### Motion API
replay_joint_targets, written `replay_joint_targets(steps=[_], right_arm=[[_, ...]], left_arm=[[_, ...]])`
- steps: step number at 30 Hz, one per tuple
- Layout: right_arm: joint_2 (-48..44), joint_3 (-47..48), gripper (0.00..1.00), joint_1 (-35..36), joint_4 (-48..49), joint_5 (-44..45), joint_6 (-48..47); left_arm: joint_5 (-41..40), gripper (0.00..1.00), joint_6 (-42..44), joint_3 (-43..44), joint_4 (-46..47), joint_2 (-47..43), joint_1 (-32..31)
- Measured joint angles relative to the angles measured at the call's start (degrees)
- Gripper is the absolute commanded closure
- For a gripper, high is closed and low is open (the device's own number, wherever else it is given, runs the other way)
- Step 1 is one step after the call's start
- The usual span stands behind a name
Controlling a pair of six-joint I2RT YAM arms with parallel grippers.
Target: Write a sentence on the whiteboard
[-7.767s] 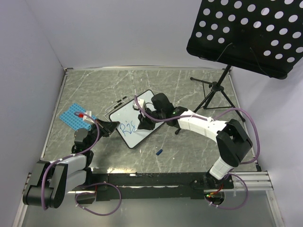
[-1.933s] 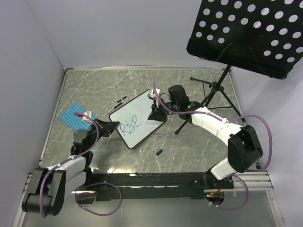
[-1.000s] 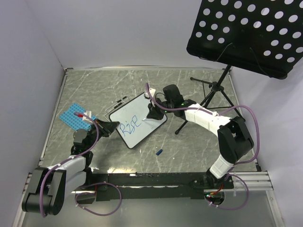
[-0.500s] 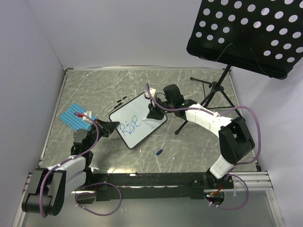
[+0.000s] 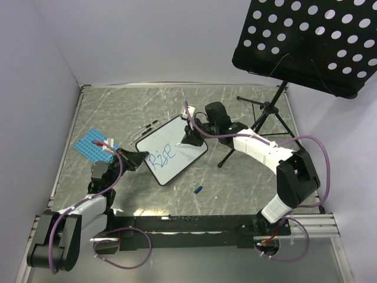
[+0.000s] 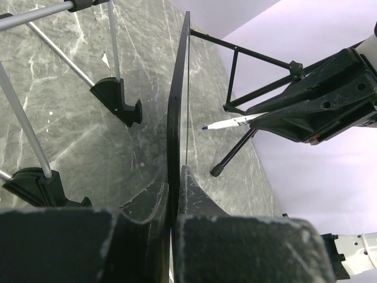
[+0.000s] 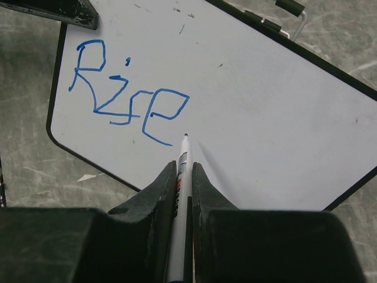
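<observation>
Whiteboard (image 5: 171, 148) rests on the bench (image 5: 118, 112), its near-left corner clamped in my left pincer (image 5: 137, 158). Of the sentence (image 7: 125, 100) only a blue "Rise" is written. My right pincer (image 7: 184, 183) grips the marker (image 7: 182, 160), its tip just off the board past the "e", so I judge the remaining words are yet to come.

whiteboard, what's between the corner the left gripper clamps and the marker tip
The blue word Rise on the whiteboard, between the left gripper and the marker, seen in the right wrist view.
</observation>
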Motion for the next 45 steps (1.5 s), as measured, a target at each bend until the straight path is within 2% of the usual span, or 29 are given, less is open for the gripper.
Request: replay_joint_targets(steps=[32,45], right_arm=[[0.02,0.35,1.00,-0.11,8.92,0.22,-0.39],[0.15,-1.68,1.00,-0.13,9.01,-0.09,-0.66]], left_arm=[[-0.02,0.99,0.15,0.00,-0.24,-0.44,-0.09],[-0.02,0.99,0.15,0.00,-0.20,-0.37,-0.09]])
